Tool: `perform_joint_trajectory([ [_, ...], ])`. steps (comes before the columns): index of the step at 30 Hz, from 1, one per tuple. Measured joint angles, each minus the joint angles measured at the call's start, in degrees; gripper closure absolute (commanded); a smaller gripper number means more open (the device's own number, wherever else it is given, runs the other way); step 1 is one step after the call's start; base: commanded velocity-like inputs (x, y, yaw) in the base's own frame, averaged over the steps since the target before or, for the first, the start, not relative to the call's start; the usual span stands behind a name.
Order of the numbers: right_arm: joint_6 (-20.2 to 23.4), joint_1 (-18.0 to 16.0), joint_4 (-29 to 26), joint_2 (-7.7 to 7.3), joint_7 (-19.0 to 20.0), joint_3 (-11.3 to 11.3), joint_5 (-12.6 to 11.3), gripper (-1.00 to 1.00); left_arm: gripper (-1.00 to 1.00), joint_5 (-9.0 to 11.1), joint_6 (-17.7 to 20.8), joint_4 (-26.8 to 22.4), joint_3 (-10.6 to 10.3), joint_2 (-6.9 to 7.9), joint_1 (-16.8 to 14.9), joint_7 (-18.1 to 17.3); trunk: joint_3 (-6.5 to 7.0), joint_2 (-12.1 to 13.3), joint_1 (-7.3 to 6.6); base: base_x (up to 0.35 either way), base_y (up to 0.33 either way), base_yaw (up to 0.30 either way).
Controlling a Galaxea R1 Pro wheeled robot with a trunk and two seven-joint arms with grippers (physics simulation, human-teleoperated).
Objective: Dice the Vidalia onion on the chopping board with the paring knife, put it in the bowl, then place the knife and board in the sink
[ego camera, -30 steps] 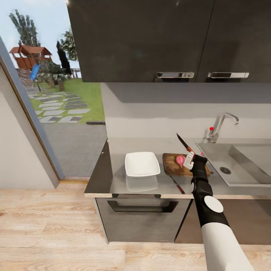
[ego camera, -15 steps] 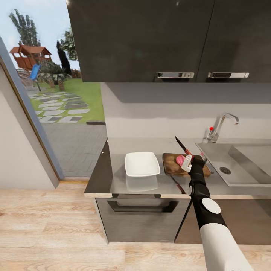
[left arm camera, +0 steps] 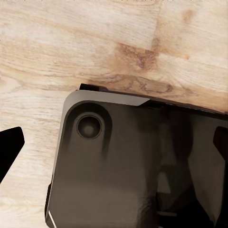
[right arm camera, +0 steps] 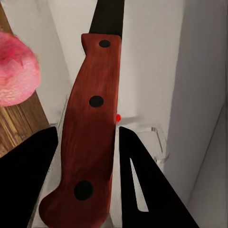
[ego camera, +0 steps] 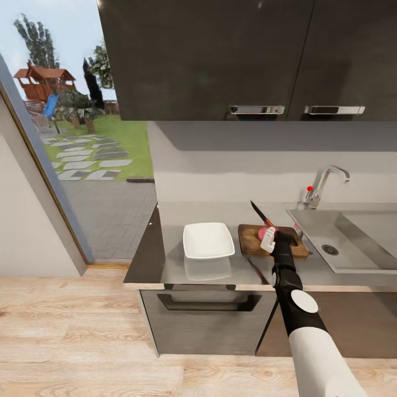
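over the chopping board (ego camera: 253,245) my right gripper (ego camera: 270,238) hovers, fingers pinching the red handle of the paring knife (ego camera: 259,214). from the gripper the dark blade points toward 11 o'clock in the head view, tip raised above the board's far edge. right wrist view: knife handle (right arm camera: 88,133) with three dark rivets sits between the two black fingers (right arm camera: 142,185), both pressed against it.

onion (ego camera: 261,232), pink, lies on the board just at 9 o'clock of the gripper, partly hidden behind it; in the right wrist view the onion (right arm camera: 16,71) sits on the wood grain beside the handle, apart from the blade as far as i can tell.

bowl (ego camera: 208,240) white, on the countertop (ego camera: 165,259) at 9 o'clock of the board, just beside it, not touching. sink (ego camera: 353,242) at 3 o'clock of the board, tap (ego camera: 325,184) with red knob at its far edge.

left wrist view looks down at wooden floor (left arm camera: 71,52) and a dark part of the robot's base (left arm camera: 133,166); two black fingertips show, one at each side edge of the frame, i cannot tell how that gripper's jaws stand.
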Motion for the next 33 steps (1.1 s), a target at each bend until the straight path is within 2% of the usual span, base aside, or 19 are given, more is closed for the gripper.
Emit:
perform_joint_trajectory([
  [10, -2.42, -0.02, -0.96, 3.25, 0.13, 3.02, -0.86, 1.0, -1.0, 0.07, 0.02, 0.13, 0.0, 0.0, 0.0, 0.01, 0.0, 0.0, 0.0, 0.0, 0.0, 0.0],
  [14, -3.7, -0.01, -0.97, 3.34, 0.14, 4.32, -0.92, 1.0, -1.0, 0.08, 0.02, 0.14, 0.0, 0.0, 0.01, 0.01, 0.0, 0.0, 0.0, 0.0, 0.0, 0.0],
  [19, -4.69, 0.0, -0.98, 3.21, 0.15, 5.95, -0.85, 1.0, -1.0, 0.09, 0.02, 0.14, 0.0, 0.0, 0.01, 0.01, 0.0, 0.0, 0.0, 0.0, 0.0, 0.0],
  [22, -4.7, -0.01, -0.98, 2.39, 0.15, 6.91, -0.86, 1.0, -1.0, 0.09, 0.02, 0.14, -0.01, 0.0, 0.01, 0.01, 0.0, 0.0, 0.0, 0.0, 0.0, 0.0],
  [24, -4.65, -0.01, -0.99, 1.75, 0.15, 7.0, -0.85, 1.0, -1.0, 0.09, 0.02, 0.14, 0.0, 0.0, 0.01, 0.01, 0.0, 0.0, 0.0, 0.0, 0.0, 0.0],
  [28, -4.64, -0.01, -0.98, 1.47, 0.15, 7.03, -0.81, 1.0, -1.0, 0.09, 0.02, 0.14, 0.0, 0.0, 0.01, 0.01, 0.0, 0.0, 0.0, 0.0, 0.0, 0.0],
  [31, -4.53, -0.01, -0.98, 0.55, 1.13, 7.11, -0.7, 1.0, -1.0, 0.09, 0.02, 0.18, -0.03, 0.0, 0.01, 0.01, 0.0, 0.0, 0.0, 0.0, 0.0, 0.0],
  [33, -4.5, -0.01, -0.98, -0.21, 3.2, 7.11, -0.68, 1.0, -1.0, 0.09, 0.03, 0.25, -0.01, 0.0, 0.01, 0.01, 0.0, 0.0, 0.0, 0.0, 0.0, 0.0],
])
